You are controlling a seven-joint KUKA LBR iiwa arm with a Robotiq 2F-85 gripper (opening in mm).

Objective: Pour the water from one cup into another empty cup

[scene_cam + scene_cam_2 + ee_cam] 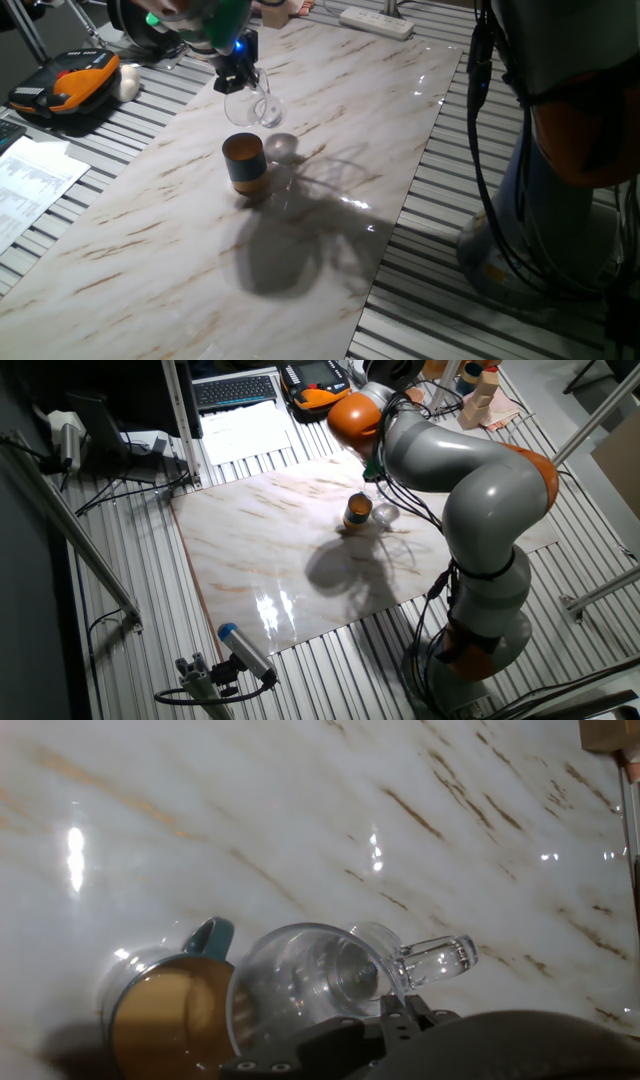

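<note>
the bench (pixel 180 250) was a glossy white marble-patterned slab with brown veins, laid over a ribbed metal surface. on it stood the teal cup (pixel 244 163), a short opaque cylinder, dark teal-blue outside with an orange base band and an orange-brown inside. in the hand view it (pixel 165 1010) showed a small teal handle at its rim, and its interior looked dull and brownish; whether any liquid lay in it could not be told.

the glass cup (pixel 250 103) was clear and colourless, with a thick base and a clear handle. it hung in the air just above and behind the teal cup, tipped over on its side. in the hand view its (pixel 310 985) open mouth lay just beside the teal cup's rim. the water could not be made out through the glass.

the end effector (pixel 236 72) was clamped on the glass cup at its upper edge.

well apart from the teal cup, off the slab, lay an orange-and-black device (pixel 65 85), some printed papers (pixel 30 185) and a white power strip (pixel 377 20). nothing stood between the two cups.
</note>
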